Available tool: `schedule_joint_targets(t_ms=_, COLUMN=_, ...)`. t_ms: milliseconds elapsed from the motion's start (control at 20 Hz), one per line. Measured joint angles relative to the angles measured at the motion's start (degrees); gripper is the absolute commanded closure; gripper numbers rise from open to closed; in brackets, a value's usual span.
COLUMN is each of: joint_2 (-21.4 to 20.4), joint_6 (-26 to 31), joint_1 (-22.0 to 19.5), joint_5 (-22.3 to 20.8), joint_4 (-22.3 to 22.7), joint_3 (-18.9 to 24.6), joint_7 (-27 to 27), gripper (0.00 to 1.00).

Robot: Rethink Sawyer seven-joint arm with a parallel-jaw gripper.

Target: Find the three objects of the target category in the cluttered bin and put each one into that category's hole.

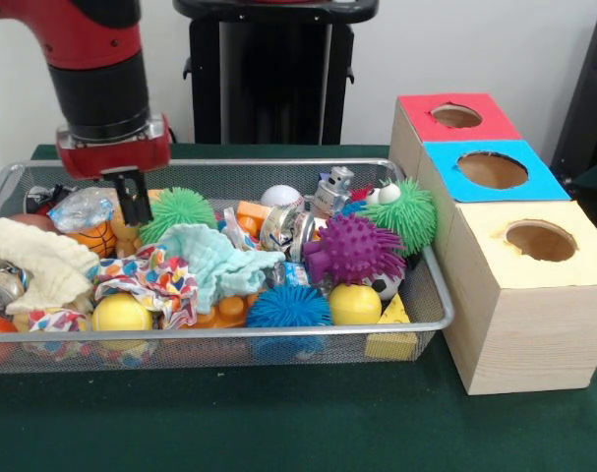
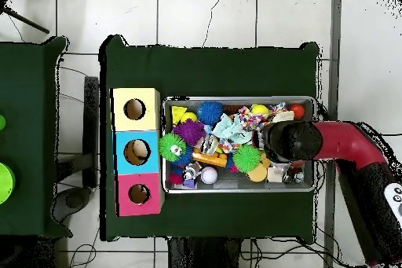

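In the front view we look across a wire mesh bin on a green table, reading it from left to right. At the far left of the bin lies a cream knitted cloth. Just behind it, the red and black arm comes down from above, and its gripper hangs low just to the right of a small orange basketball and a crumpled clear plastic bag. We see one dark finger shape and cannot tell whether the hand is open or closed; it appears to hold nothing. We judge it is lowered there to probe or pick among the clutter.

Moving right, we pass a green spiky ball, a patterned rag, a yellow ball, a pale mint cloth draped with its long axis running left to right, a blue spiky ball, a purple spiky ball and a second green spiky ball with eyes.

We are not told the target category; the spiky balls are round, with no long axis or facing.

Rightmost stand three wooden boxes, tops red, blue and yellow, each with an upward-facing hole to drop things in.
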Motion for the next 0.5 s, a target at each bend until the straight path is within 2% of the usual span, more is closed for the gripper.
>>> schedule_joint_targets(t_ms=450, joint_2=-0.2, joint_6=0.0, joint_1=-5.8, joint_5=-1.1, joint_4=2.3, joint_3=-0.1, joint_7=0.0, gripper=1.00)
schedule_joint_targets(t_ms=500, joint_2=-0.2, joint_6=0.0, joint_1=-6.6, joint_5=-1.4, joint_4=2.8, joint_3=-0.1, joint_7=0.0, gripper=0.00)
